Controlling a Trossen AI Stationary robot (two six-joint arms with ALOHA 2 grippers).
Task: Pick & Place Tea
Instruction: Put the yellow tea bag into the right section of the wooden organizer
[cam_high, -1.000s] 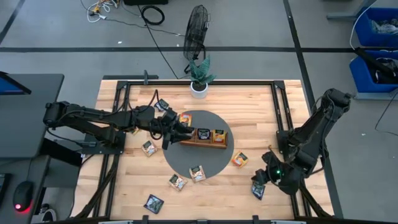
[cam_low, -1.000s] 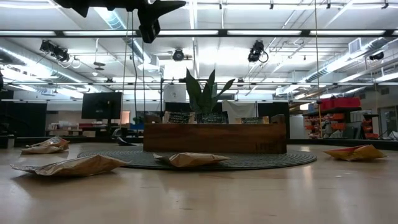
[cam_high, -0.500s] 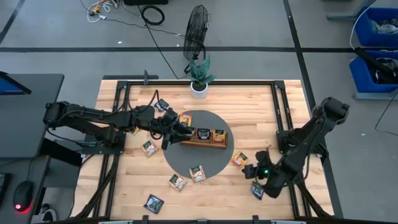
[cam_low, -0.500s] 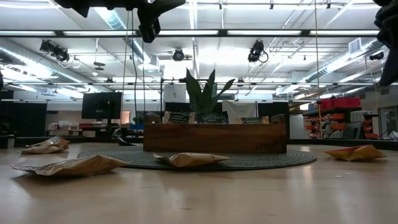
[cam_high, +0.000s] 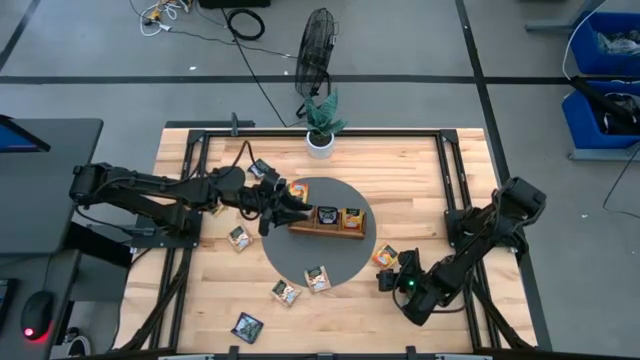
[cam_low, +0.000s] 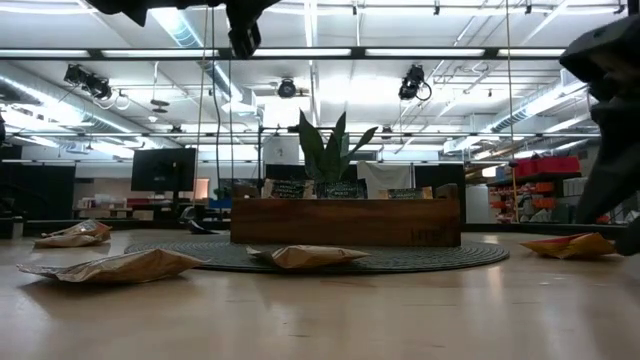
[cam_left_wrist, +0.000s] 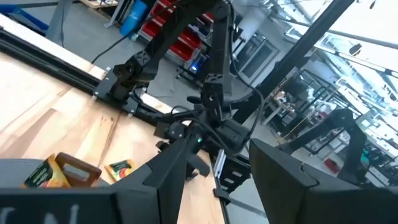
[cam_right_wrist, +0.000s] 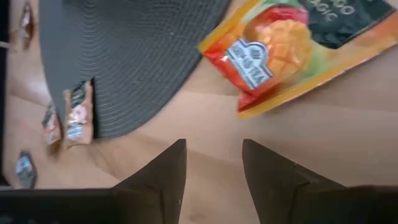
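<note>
A brown wooden tray (cam_high: 330, 219) stands on a round dark mat (cam_high: 300, 255) with tea sachets upright in it. More tea sachets lie flat on the table and the mat's edge, among them an orange one (cam_high: 386, 256) (cam_right_wrist: 280, 56) at the mat's right rim. My right gripper (cam_high: 383, 277) (cam_right_wrist: 211, 163) hangs open, slanting down just on the near side of that orange sachet, with bare wood between its fingers. My left gripper (cam_high: 295, 212) (cam_left_wrist: 217, 180) hovers open and level, high above the tray's left end, empty.
A potted plant (cam_high: 322, 125) stands at the table's far edge. Loose sachets lie at the mat's near rim (cam_high: 318, 278), left of it (cam_high: 239, 238), by the near edge (cam_high: 247, 325) and at the far left (cam_high: 262, 170). Black rails (cam_high: 455, 180) run along the table's sides.
My right gripper has come down and toward the table's left, tipping further downward, to just beside the orange sachet at the mat's right rim; it stays open. No sachet has moved.
</note>
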